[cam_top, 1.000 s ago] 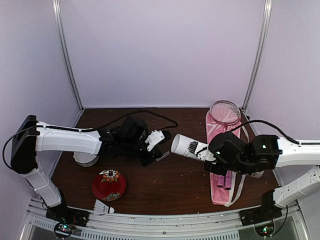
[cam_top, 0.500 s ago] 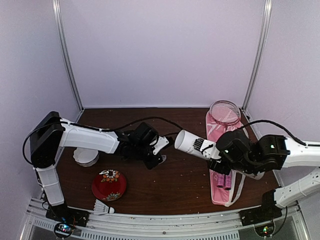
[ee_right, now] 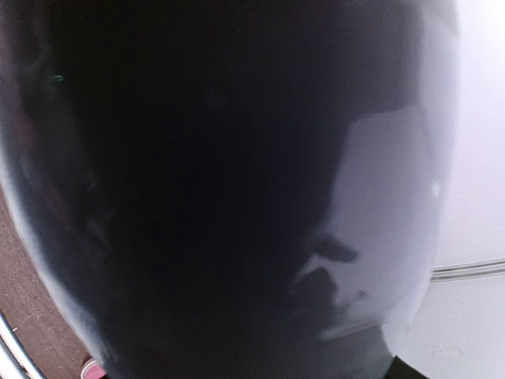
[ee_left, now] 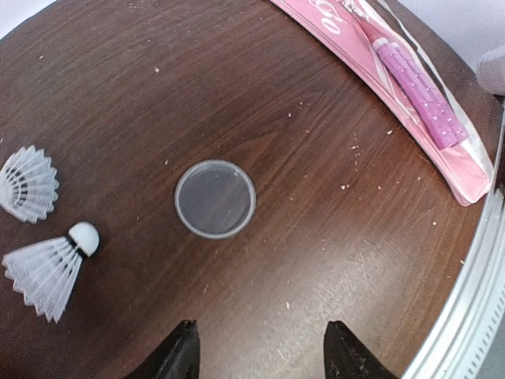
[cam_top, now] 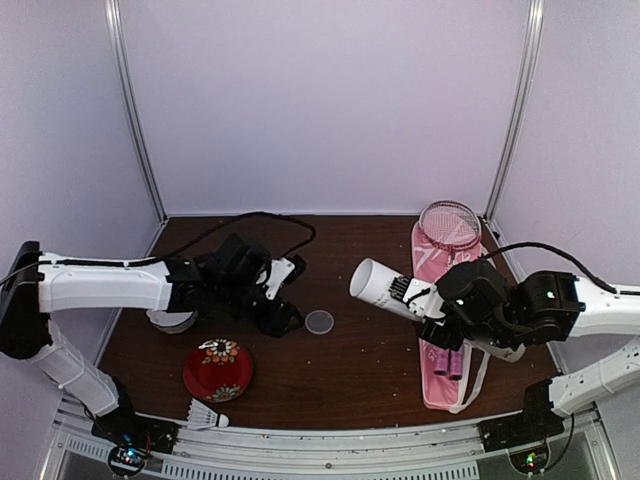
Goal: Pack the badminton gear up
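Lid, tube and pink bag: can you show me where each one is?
clear round lid [ee_left: 215, 198], left wrist view, on its middle.
white tube [cam_top: 378, 285], top view, on its side wall near the left end.
pink bag [cam_top: 445, 390], top view, on its bare near end.

Finding bare table [cam_top: 350, 375] across the lower centre of the top view; meeting only a flat clear lid [cam_top: 319, 321] at centre; running into the raised white tube [cam_top: 380, 285] and the pink bag [cam_top: 436, 388] at right; skirting the red plate [cam_top: 218, 370], a shuttlecock [cam_top: 203, 415] and the white bowl [cam_top: 170, 320] at lower left; crowding against two shuttlecocks [ee_left: 47, 264] at the left edge of the left wrist view.
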